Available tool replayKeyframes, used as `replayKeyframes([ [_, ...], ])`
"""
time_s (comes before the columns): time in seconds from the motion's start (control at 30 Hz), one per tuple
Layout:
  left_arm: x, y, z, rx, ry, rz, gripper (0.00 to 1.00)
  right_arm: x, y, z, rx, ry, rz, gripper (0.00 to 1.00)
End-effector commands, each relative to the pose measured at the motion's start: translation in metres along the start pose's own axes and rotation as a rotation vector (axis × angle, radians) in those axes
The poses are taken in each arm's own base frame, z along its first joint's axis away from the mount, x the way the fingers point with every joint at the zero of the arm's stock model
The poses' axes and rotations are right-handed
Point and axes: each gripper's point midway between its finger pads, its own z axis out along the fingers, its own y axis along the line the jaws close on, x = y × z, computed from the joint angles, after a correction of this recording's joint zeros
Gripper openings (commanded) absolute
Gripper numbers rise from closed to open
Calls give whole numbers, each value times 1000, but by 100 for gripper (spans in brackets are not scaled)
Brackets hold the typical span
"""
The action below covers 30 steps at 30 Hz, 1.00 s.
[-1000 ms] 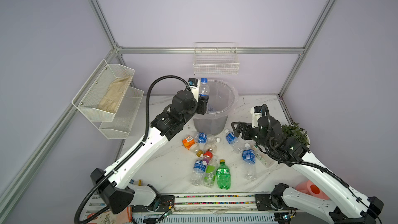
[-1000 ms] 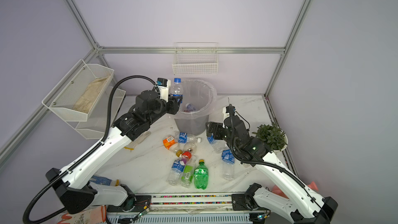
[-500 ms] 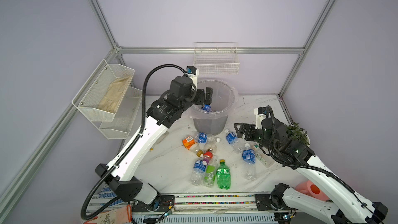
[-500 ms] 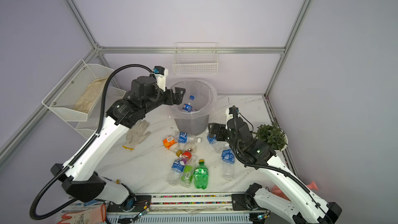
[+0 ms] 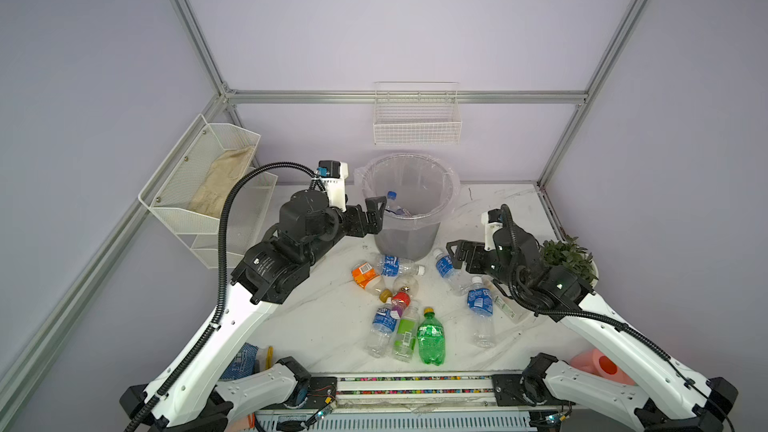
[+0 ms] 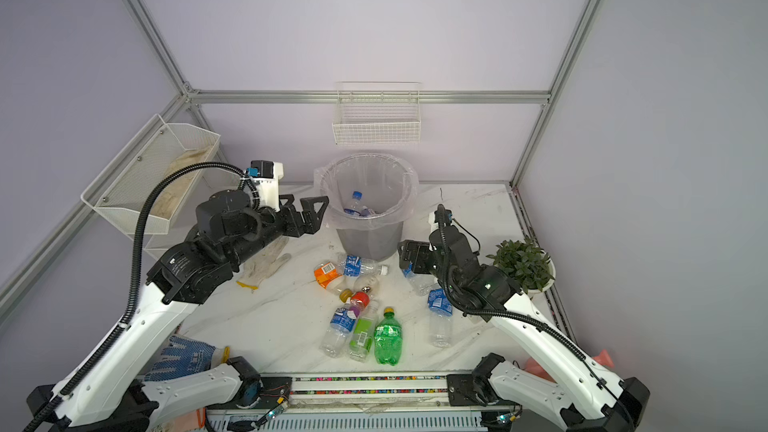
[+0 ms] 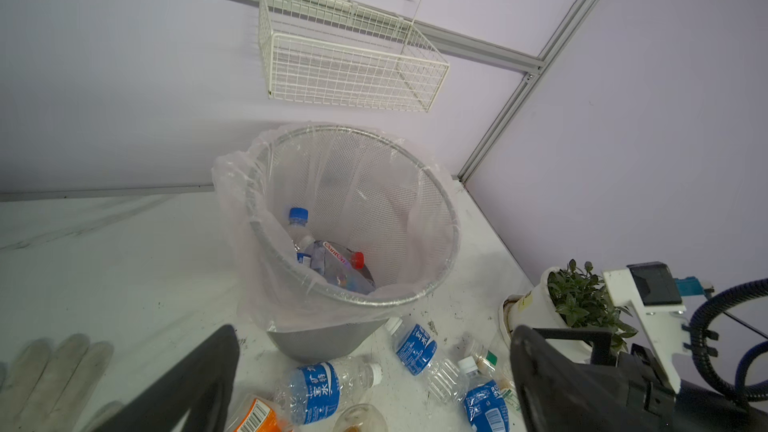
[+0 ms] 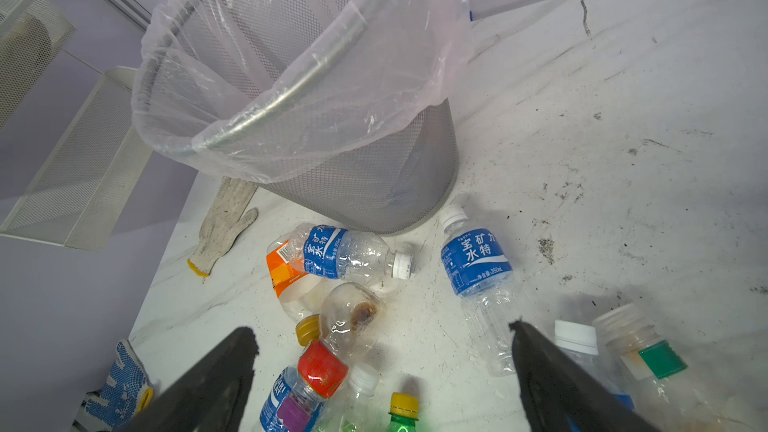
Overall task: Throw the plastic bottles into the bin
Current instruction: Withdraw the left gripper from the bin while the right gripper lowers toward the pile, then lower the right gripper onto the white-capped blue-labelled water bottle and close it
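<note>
Left wrist view: the left gripper (image 7: pixel 374 332) is spread all the way open with nothing in it, and its black fingers (image 7: pixel 195 384) frame the bin (image 7: pixel 357 300) from outside. Two bottles are already down in there: a blue-capped bottle (image 7: pixel 297 222) leaning on the wall and a red-capped bottle (image 7: pixel 338 261) lying across the bottom. In both top views that gripper hangs just beside the bin's rim on the left, not over the opening.

The right gripper (image 8: pixel 382 331) is wide open and empty too, hovering over the pile on the table (image 5: pixel 316 317) in front of the bin. A clear bottle with brown gunk (image 8: pixel 353 313) and a blue-labelled bottle (image 8: pixel 478 268) lie on the table well below its fingers, not touching them. The green bottle (image 5: pixel 430 338) and orange-labelled bottle (image 5: pixel 365 278) lie apart from both grippers.
</note>
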Motion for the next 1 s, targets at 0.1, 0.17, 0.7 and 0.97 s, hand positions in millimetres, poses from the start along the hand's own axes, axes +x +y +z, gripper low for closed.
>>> replayKeyframes([
  [0.1, 29, 12, -10, 1, 15, -53, 100, 20, -10, 9, 26, 63, -8, 97],
  [0.17, 38, 16, -12, -5, 26, -64, 100, 23, -11, 10, 30, 72, -9, 97],
  [0.7, 91, 38, -17, -40, 111, -124, 100, 55, -20, 34, 33, 159, 0, 97],
  [0.97, 109, 47, -20, -55, 135, -152, 100, 65, -36, 45, 108, 171, -10, 97],
])
